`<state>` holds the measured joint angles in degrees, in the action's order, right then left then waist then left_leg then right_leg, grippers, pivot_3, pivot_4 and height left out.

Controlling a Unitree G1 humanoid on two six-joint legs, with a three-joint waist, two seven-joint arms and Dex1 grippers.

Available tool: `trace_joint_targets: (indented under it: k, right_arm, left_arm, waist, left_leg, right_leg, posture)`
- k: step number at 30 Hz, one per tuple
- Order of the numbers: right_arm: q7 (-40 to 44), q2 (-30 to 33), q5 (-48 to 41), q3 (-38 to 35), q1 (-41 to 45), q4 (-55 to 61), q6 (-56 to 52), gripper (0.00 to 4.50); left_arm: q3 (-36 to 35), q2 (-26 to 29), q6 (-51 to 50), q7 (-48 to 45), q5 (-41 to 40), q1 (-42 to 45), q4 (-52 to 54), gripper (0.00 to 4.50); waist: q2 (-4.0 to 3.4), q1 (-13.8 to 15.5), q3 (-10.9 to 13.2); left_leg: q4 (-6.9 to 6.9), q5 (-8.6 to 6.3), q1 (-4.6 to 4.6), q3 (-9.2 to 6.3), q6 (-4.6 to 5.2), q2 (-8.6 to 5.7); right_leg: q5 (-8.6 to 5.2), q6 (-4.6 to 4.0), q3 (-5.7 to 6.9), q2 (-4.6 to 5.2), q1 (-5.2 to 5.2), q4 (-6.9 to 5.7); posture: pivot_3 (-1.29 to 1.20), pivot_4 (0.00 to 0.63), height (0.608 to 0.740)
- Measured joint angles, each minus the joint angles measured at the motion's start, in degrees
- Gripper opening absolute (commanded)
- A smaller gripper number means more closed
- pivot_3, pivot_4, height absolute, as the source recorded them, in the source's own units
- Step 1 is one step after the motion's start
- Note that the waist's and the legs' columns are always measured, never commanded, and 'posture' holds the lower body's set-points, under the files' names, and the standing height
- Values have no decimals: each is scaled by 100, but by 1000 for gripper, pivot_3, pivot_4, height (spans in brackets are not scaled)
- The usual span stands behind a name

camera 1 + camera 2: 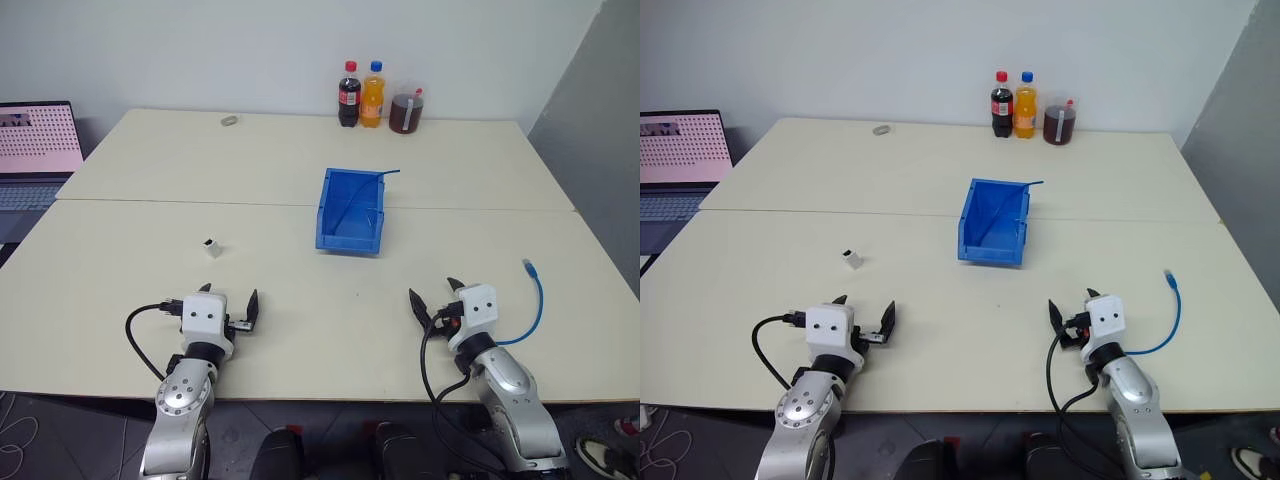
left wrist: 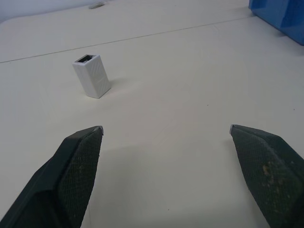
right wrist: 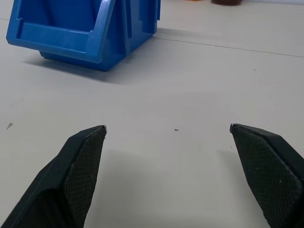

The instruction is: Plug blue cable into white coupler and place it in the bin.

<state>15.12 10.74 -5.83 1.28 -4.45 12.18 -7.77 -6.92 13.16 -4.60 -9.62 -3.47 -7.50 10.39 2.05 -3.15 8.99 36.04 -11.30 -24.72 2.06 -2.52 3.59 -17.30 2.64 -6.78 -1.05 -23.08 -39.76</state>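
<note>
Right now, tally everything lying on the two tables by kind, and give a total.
Blue cable: 1
White coupler: 1
Bin: 1
Thin blue stick in the bin: 1
Drink bottles (cola, orange): 2
Jug of dark liquid: 1
Small grey object at the far edge: 1
Total: 8

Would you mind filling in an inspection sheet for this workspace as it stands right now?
Surface: pale table with a seam across it.
Job's things: white coupler upright, ahead of the left gripper; blue cable curved beside the right gripper, plug end free; bin at mid-table, a thin blue stick inside.
Clutter: two drink bottles, a jug of dark liquid and a small grey object at the far edge.
Grippers: both open, holding nothing.
Cables: black wires loop off both wrists.
Surroundings: laptop at far left; white wall behind.
</note>
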Motion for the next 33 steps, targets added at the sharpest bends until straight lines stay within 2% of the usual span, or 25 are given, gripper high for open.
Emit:
trace_joint_targets:
  k: [18, 25, 28, 33]
  right_arm:
    - [85, 0, 7, 0, 73, -85, 89, 4443]
    - [65, 82, 12, -38, 95, 63, 96, 4443]
    - [-39, 96, 3, -193, 56, 397, 23, 4443]
    - [-181, 242, -299, -826, -263, 1248, -693, 4443]
  left_arm:
    - [87, 29, -247, -123, -22, 35, 158, 4500]
    - [942, 313, -559, -1127, -231, 318, 719, 4500]
    - [1316, 397, -670, -1706, -544, 672, 868, 4500]
    - [1724, 651, -1366, -2600, -1051, 1673, 936, 4500]
  waist:
    - [0, -1, 0]
    - [0, 6, 0]
    - [0, 12, 0]
    - [-1, 27, 0]
  left_leg:
    - [0, 0, 0, -1, 0, 0]
    - [0, 0, -1, -2, 0, -2]
    - [0, 0, -2, -3, 0, -3]
    - [3, 1, -4, -10, 0, -5]
  right_leg:
    - [0, 0, 1, 0, 0, 0]
    - [0, 0, 2, 0, 1, -1]
    - [0, 0, 3, 0, 1, -1]
    - [-1, 1, 7, -3, 4, -4]
  posture:
    - [0, 150, 740]
    - [0, 150, 740]
    - [0, 150, 740]
    - [0, 150, 740]
